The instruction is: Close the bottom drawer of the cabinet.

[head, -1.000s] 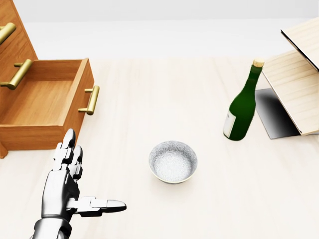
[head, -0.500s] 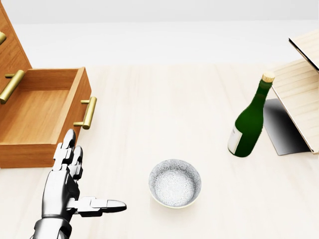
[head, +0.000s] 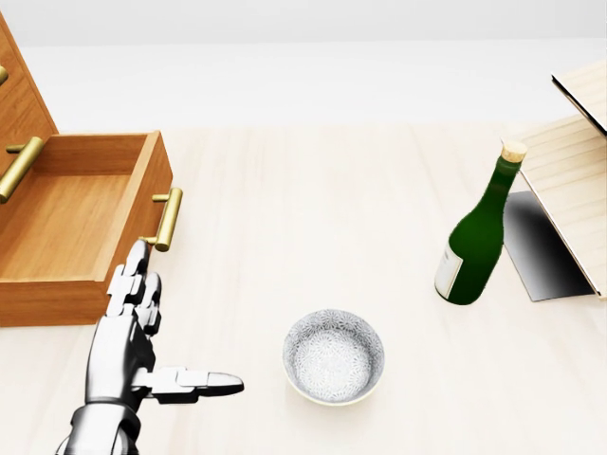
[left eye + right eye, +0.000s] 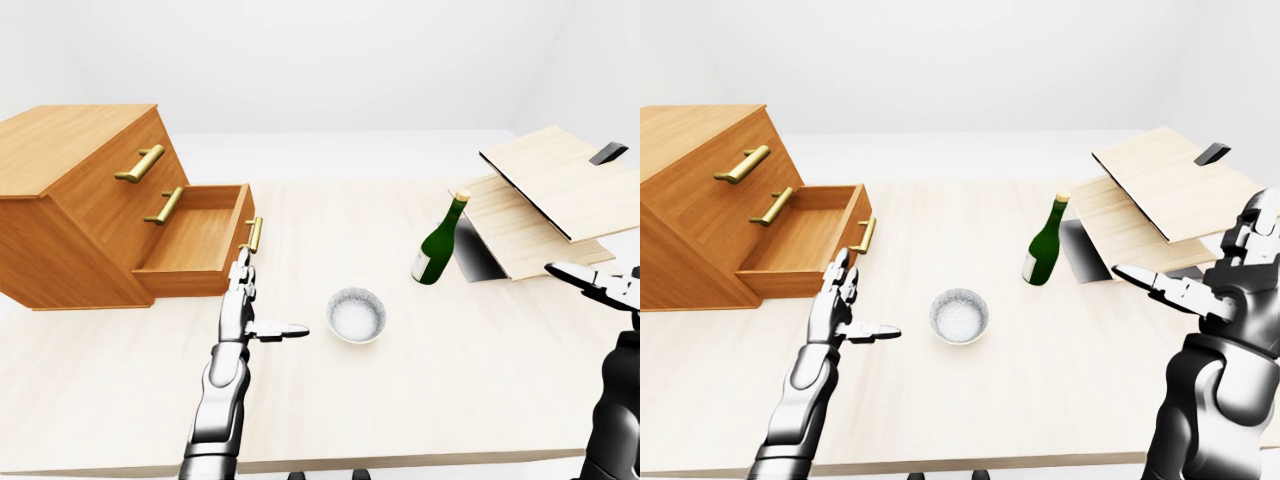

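The wooden cabinet (image 4: 80, 200) stands at the left of the table. Its bottom drawer (image 3: 76, 223) is pulled far out and looks empty, with a brass handle (image 3: 168, 219) on its front panel. My left hand (image 3: 156, 327) is open, fingers straight and thumb out to the right. Its fingertips (image 3: 138, 254) are close to the lower right corner of the drawer front, just below the handle; I cannot tell whether they touch. My right hand (image 4: 1215, 265) is open and raised at the far right, away from the cabinet.
A speckled white bowl (image 3: 334, 356) sits just right of my left hand. A green bottle (image 3: 476, 227) stands upright further right, next to leaning wooden boards (image 3: 569, 180). The upper drawers with brass handles (image 4: 140, 163) are shut. The table's near edge (image 4: 400, 462) runs along the bottom.
The camera has moved closer, so the drawer slid left and the bowl and bottle slid down. My left hand has reached slightly up toward the drawer front. The drawer is still open.
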### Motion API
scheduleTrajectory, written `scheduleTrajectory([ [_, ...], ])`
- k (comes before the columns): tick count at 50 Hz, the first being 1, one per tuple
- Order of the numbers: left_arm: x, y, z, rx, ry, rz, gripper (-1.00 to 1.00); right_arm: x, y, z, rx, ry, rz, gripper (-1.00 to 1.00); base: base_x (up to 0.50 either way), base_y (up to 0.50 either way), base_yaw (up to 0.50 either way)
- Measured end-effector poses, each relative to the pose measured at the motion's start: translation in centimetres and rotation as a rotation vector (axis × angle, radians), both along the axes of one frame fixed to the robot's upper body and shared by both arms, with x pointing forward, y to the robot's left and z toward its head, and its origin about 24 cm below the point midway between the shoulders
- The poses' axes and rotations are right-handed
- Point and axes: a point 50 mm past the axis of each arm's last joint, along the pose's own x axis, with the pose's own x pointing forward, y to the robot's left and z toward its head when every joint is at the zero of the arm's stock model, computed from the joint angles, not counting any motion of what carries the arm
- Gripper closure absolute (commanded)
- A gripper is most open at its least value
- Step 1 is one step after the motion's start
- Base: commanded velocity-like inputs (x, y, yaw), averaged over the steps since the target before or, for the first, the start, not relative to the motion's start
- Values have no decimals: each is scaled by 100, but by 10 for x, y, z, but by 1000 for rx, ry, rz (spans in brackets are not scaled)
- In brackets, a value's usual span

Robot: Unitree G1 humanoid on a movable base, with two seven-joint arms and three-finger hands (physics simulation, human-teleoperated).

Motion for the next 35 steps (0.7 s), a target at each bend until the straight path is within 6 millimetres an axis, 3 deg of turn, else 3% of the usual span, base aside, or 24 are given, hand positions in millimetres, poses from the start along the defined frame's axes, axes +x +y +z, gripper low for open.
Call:
scheduleTrajectory([
  [35,79,11,11,101,65,41,-100,-1,1,-3,16,4,14,-100,0,0,0],
])
